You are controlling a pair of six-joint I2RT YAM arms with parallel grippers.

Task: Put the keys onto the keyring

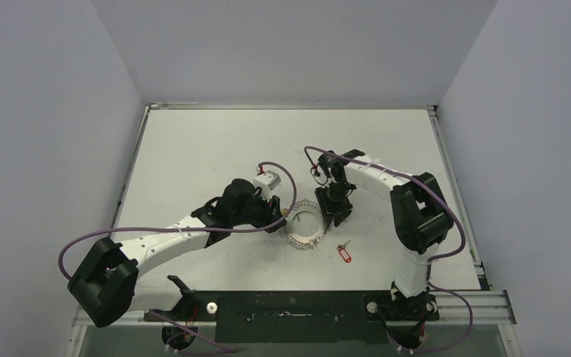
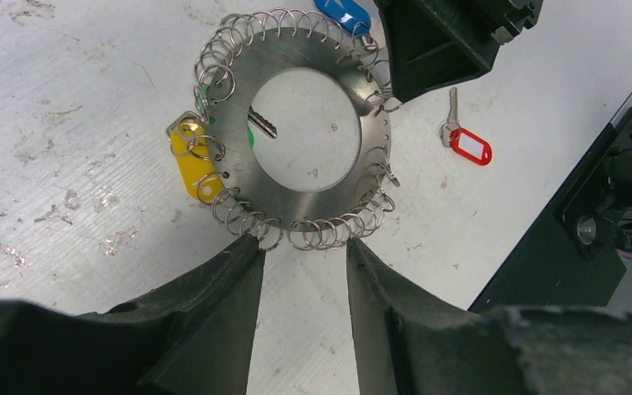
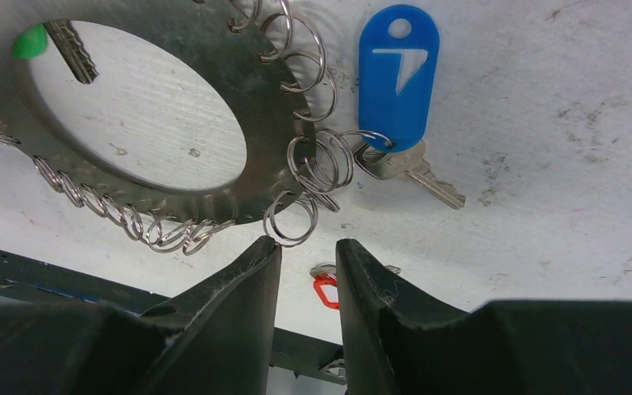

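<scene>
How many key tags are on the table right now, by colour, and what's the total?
Blue tag: 1
Red tag: 1
Yellow tag: 1
Green tag: 1, mostly hidden under the keyring
Total: 4

Pale grey walls (image 1: 37, 111) enclose a scuffed white table (image 1: 193, 141) under even light.

Flat grey metal ring w/ wide centre hole & wire loops all round edge (image 2: 296, 207) lies flat on counter (image 2: 90, 82). Silver key w/ blue oblong tag (image 3: 398, 78) lies at its rim, touching loops. Silver key w/ red tag (image 2: 469, 146) lies flat, apart from ring.
</scene>
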